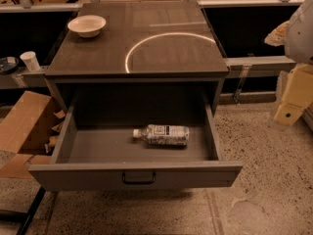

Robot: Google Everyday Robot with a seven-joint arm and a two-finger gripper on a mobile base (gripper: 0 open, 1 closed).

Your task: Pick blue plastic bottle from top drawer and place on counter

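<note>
The bottle (pixel 164 134) lies sideways in the pulled-out drawer (pixel 88 176), so it's grabbable from above. The gripper (pixel 292 102) hangs off right, can't tell if it's open.

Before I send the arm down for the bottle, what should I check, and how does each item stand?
1. Top drawer pulled open: ok.
2. Blue plastic bottle visible on the drawer floor, lying on its side with the cap to the left: ok.
3. Nothing crowding the bottle inside the drawer: ok.
4. Room on the counter for placing: ok. The cream bowl sits only at the back left.
5. Pincer lined up over the bottle: not ok. It hangs off to the right, outside the drawer.
</note>
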